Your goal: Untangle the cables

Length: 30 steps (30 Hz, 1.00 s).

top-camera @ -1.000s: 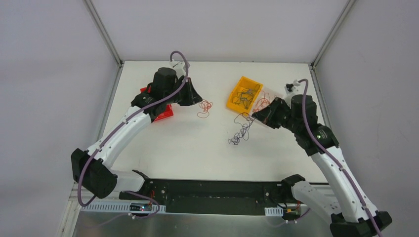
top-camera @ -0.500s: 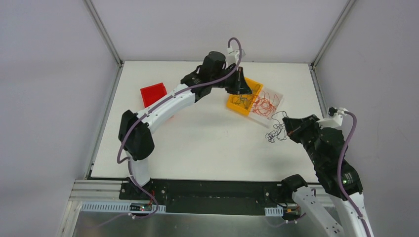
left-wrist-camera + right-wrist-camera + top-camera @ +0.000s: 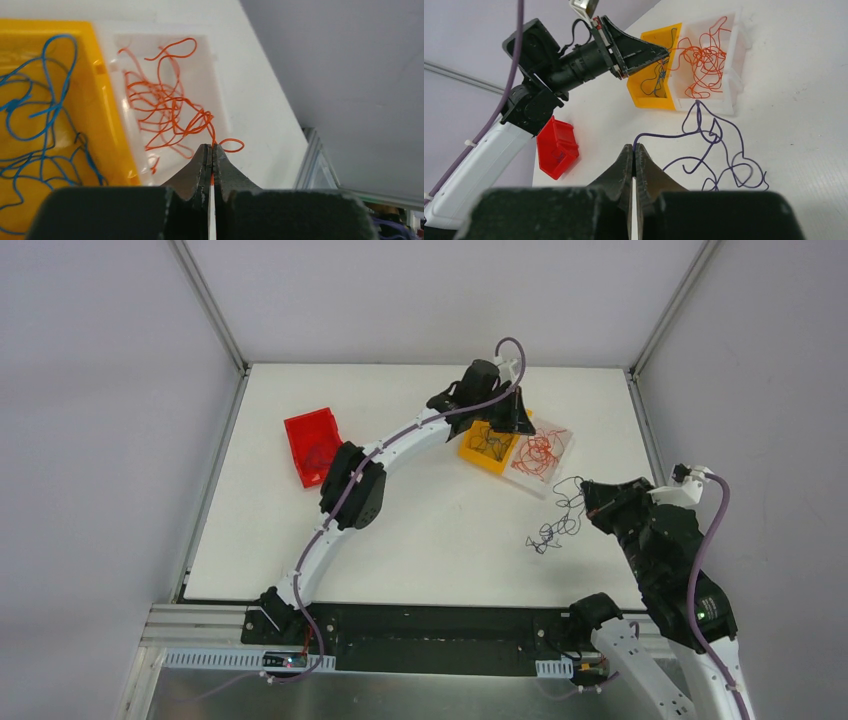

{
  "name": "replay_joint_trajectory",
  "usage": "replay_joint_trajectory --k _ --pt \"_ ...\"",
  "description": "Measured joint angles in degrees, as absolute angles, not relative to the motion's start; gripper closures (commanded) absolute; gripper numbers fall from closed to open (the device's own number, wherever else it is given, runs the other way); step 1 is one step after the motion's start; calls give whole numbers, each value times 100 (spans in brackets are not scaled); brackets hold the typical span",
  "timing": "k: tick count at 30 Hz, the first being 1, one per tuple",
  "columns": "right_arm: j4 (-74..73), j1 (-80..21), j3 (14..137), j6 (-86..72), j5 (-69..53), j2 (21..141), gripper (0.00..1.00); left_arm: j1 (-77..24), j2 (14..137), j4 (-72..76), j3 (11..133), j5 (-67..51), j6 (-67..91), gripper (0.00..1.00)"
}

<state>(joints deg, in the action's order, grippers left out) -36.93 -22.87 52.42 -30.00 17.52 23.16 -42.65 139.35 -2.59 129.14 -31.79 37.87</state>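
cables point(image 3: 540, 452) are sitting partly binned; left fingers point(image 3: 210, 156) are pinching an orange strand point(image 3: 231, 145), right fingers point(image 3: 633, 159) (clamped too) are holding the unsorted dark tangle point(image 3: 719, 161).

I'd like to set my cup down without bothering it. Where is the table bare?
Widest bare stretch: the near middle of the table, between the left arm and the dark wires. Behind the red bin is free too. Crowded at the far right: yellow bin, clear bin, left gripper holding orange wires.
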Motion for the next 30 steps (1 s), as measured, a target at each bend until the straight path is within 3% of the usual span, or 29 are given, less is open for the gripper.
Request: replay_joint_trajectory --k 2,6,9,13,18,24,27,30 --pt "-3695 -2287 5242 -3002 1732 2322 100 -4265 14033 -504 12811 -2965 3675 100" --pt "-3691 -2287 5242 -3015 1682 2368 100 -4265 14016 -679 12678 -2757 3420 43" --pt "-3669 -2287 5238 -3063 1549 2502 100 -4265 13878 -825 12597 -2768 3293 25" --pt "-3588 -2287 5238 -3157 1190 2902 100 -4265 13150 -1070 11922 -2797 3118 14" --pt "-3277 -2287 5238 -3398 504 3485 100 -4265 11214 -1247 10337 -2644 2628 6" --pt "-2757 -2311 5363 -3752 -410 4169 100 -4265 8458 -1020 8197 -2178 2012 5" --pt "-2434 -2436 5544 -3927 -735 4628 100 -4265 7172 -434 6523 -1946 1774 6" --pt "-2187 -2685 5719 -4036 -893 4998 100 -4265 6573 -163 5441 -1796 1662 7"
